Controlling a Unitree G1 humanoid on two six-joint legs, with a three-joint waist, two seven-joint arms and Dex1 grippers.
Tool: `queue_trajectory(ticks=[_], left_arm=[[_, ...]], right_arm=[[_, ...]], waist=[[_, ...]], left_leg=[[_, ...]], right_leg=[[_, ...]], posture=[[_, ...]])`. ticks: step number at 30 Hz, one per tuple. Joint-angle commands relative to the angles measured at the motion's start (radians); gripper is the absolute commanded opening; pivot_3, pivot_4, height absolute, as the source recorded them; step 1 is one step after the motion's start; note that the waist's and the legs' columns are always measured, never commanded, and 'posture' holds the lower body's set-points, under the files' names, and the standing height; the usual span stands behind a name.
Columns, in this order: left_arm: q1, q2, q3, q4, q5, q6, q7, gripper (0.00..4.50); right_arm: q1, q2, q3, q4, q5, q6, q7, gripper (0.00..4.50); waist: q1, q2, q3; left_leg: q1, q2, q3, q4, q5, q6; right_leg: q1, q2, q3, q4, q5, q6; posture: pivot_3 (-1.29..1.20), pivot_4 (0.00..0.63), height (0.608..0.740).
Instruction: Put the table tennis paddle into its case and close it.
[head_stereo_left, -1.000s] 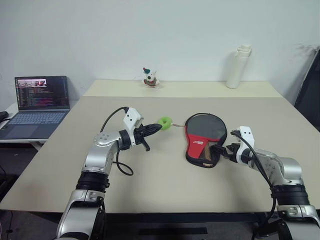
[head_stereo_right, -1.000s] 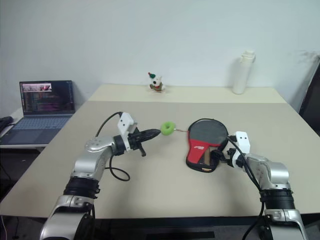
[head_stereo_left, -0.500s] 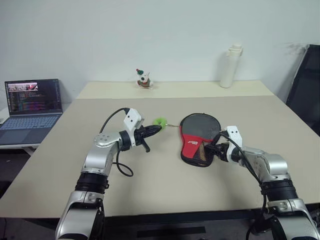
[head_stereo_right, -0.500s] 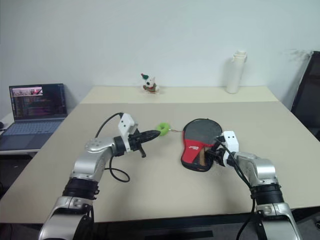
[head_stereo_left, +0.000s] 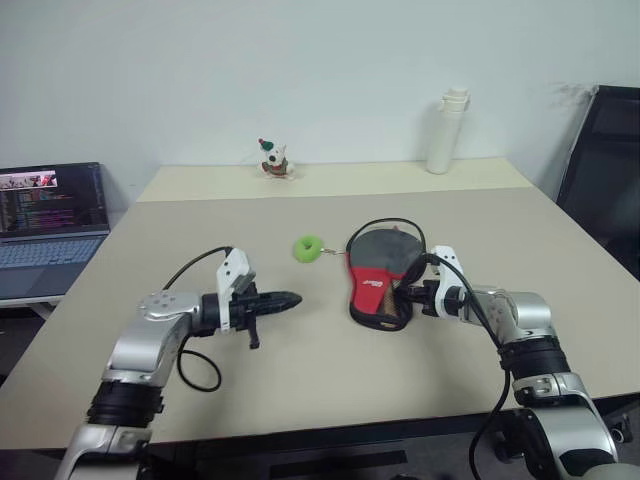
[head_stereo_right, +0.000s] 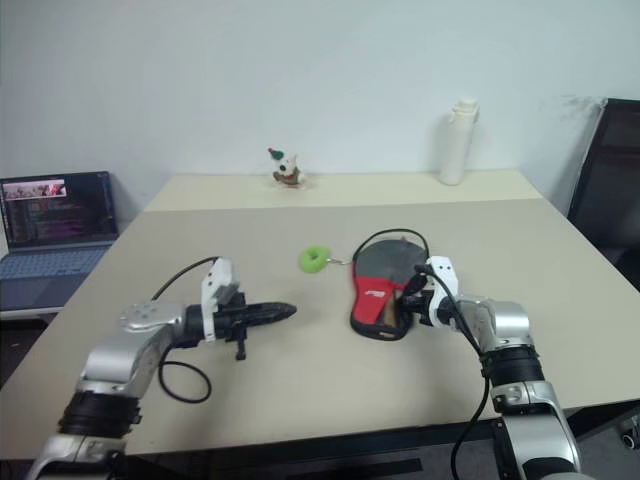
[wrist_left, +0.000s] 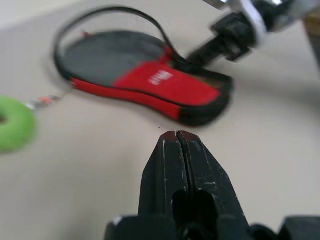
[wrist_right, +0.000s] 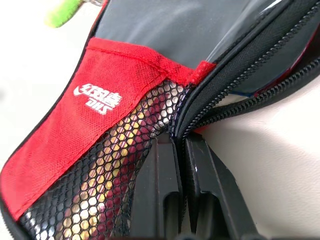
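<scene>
The case (head_stereo_left: 378, 283) lies flat on the bench (head_stereo_left: 300, 380), its narrow end pointing to the front edge, its right side at the right hand (head_stereo_left: 409, 297), which is much nearer. That hand is pinched on the case's edge by the zipper (wrist_right: 240, 95). The left hand (head_stereo_left: 290, 299) is squeezed together, empty, well apart. The case is soft cloth with a red patch and bumpy mesh. The paddle seems to be inside; I cannot tell for sure.
</scene>
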Motion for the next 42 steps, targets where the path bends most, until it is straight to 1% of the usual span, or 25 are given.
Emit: queue_trajectory(ticks=[1,7,12,17,19,24,27,32,35,39,42], left_arm=[[0.043,0.045,0.012,-0.097,-0.044,0.031,-0.035,0.0],[0.084,0.068,0.009,-0.152,-0.066,0.055,-0.038,0.0],[0.106,0.087,0.003,-0.183,-0.082,0.069,-0.053,0.0],[0.128,0.108,0.003,-0.206,-0.093,0.073,-0.071,0.0],[0.136,0.115,0.003,-0.213,-0.099,0.076,-0.077,0.0],[0.144,0.123,-0.002,-0.224,-0.106,0.082,-0.085,0.0],[0.143,0.128,-0.003,-0.226,-0.108,0.087,-0.088,0.0],[0.139,0.139,-0.008,-0.227,-0.109,0.098,-0.097,0.0],[0.135,0.142,-0.011,-0.225,-0.107,0.099,-0.099,0.0],[0.124,0.138,-0.021,-0.22,-0.101,0.097,-0.092,0.0],[0.124,0.132,-0.022,-0.22,-0.099,0.092,-0.081,0.0]], right_arm=[[-0.025,0.052,0.053,-0.086,0.038,0.044,0.057,0.06],[0.013,0.088,0.072,-0.178,0.047,0.101,0.059,0.06],[0.106,0.095,0.066,-0.35,0.083,0.209,0.025,0.06],[0.231,0.11,0.035,-0.576,0.135,0.364,-0.041,0.06],[0.305,0.134,0.004,-0.701,0.16,0.455,-0.08,0.06],[0.397,0.235,-0.059,-0.866,0.17,0.602,-0.155,0.06],[0.449,0.296,-0.079,-0.922,0.172,0.631,-0.199,0.06],[0.52,0.351,-0.095,-0.965,0.182,0.632,-0.26,0.06],[0.538,0.372,-0.1,-0.968,0.181,0.632,-0.289,0.06],[0.539,0.369,-0.114,-0.954,0.143,0.632,-0.322,0.06],[0.542,0.346,-0.133,-0.962,0.14,0.632,-0.333,0.78]], waist=[[0.0,0.0,0.0],[0.009,0.0,0.0],[0.021,0.0,0.0],[0.028,0.0,0.0],[0.031,0.0,0.0],[0.031,0.0,0.0],[0.031,0.0,0.0],[0.032,0.0,0.0],[0.032,0.0,0.0],[0.032,0.0,0.0],[0.032,0.0,0.0]], left_leg=[[0.0,0.001,0.0,0.0,0.0,0.0],[-0.001,0.007,0.0,0.0,0.0,0.0],[-0.001,0.006,0.001,0.0,-0.001,-0.001],[-0.001,0.007,0.0,0.0,-0.001,-0.002],[-0.001,0.007,0.0,0.0,-0.001,-0.002],[-0.001,0.007,0.0,0.0,-0.002,-0.003],[-0.001,0.008,0.0,0.0,-0.002,-0.003],[-0.001,0.008,0.0,0.0,-0.002,-0.004],[-0.001,0.008,0.0,0.0,-0.002,-0.004],[-0.001,0.008,0.0,0.0,-0.002,-0.004],[-0.001,0.008,0.0,0.0,-0.002,-0.004]], right_leg=[[0.0,0.001,0.0,0.0,0.0,0.0],[-0.001,0.007,-0.001,-0.001,0.001,-0.002],[-0.001,0.007,-0.001,-0.002,0.0,-0.002],[-0.002,0.007,-0.001,-0.002,0.0,-0.002],[-0.002,0.007,-0.001,-0.002,0.0,-0.003],[-0.002,0.007,-0.001,-0.002,-0.003,-0.003],[-0.002,0.008,-0.002,-0.002,-0.005,-0.001],[-0.002,0.008,-0.001,-0.002,-0.006,-0.001],[-0.002,0.008,-0.002,-0.002,-0.006,-0.002],[-0.002,0.008,-0.002,-0.002,-0.006,-0.002],[-0.001,0.008,-0.002,-0.002,-0.006,-0.002]], posture=[[0.0,0.15,0.74],[0.0,0.15,0.74],[0.0,0.15,0.74],[0.0,0.15,0.74],[0.0,0.15,0.74],[0.0,0.15,0.74],[0.0,0.15,0.74],[0.0,0.15,0.74],[0.0,0.15,0.74],[0.0,0.15,0.74],[0.0,0.15,0.74]])
